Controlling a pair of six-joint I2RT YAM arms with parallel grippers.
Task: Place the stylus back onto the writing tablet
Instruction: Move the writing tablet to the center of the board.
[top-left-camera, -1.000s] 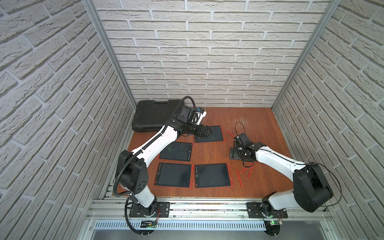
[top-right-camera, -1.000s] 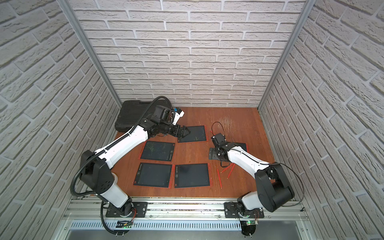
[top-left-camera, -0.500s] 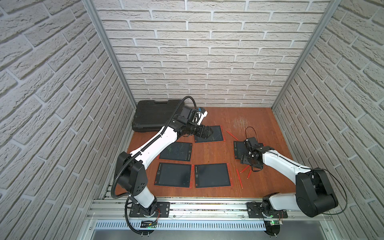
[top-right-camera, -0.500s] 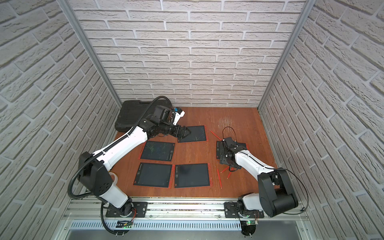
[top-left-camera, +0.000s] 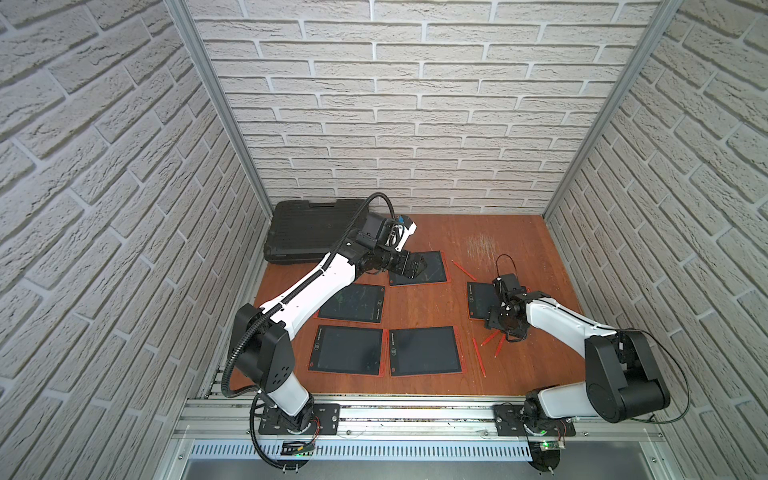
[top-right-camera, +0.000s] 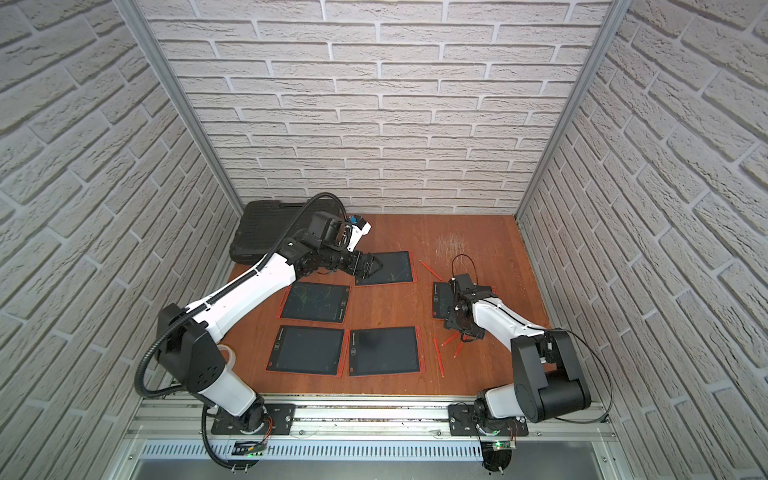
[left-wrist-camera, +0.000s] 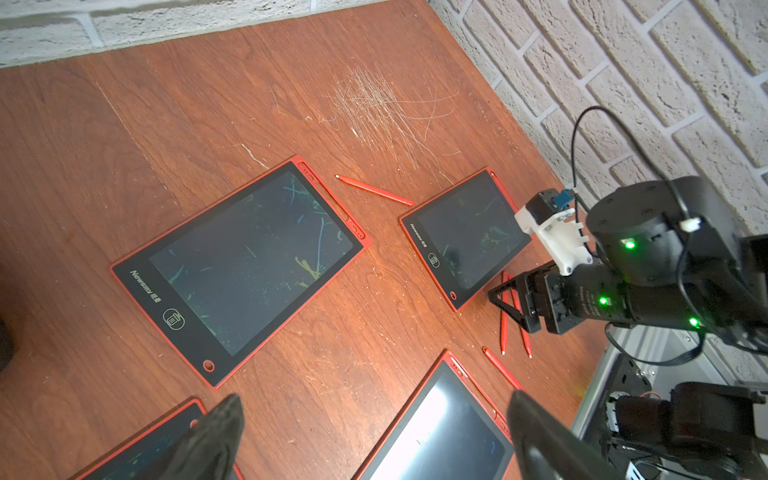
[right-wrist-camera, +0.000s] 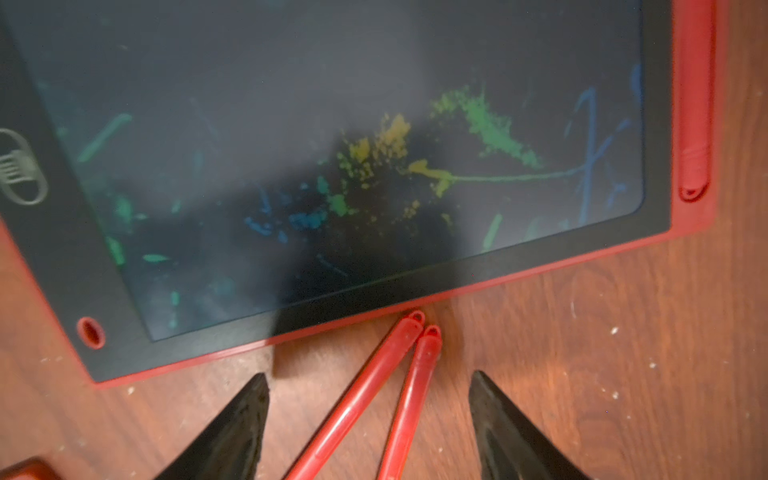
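Note:
Two red styluses (right-wrist-camera: 365, 386) (right-wrist-camera: 411, 395) lie side by side on the wooden table, their ends touching the near edge of the right-hand writing tablet (right-wrist-camera: 332, 145) (top-left-camera: 478, 299). My right gripper (right-wrist-camera: 368, 376) (top-left-camera: 503, 326) hangs low over them, open, with one finger on each side of the pair and touching neither. Another red stylus (right-wrist-camera: 693, 124) sits in that tablet's side slot. My left gripper (left-wrist-camera: 372, 397) (top-left-camera: 417, 268) is open and holds nothing, above the back-middle tablet (top-left-camera: 432, 272).
Three more red-framed tablets (top-left-camera: 353, 303) (top-left-camera: 347, 349) (top-left-camera: 424, 351) lie left of centre. Loose styluses lie at the back (top-left-camera: 463, 270) and near the front (top-left-camera: 478, 357). A black case (top-left-camera: 316, 232) fills the back left corner. Brick walls enclose three sides.
My right gripper has moved from over the right tablet toward its near edge, down over the two styluses, and its jaws have narrowed somewhat. The left arm has hardly moved.

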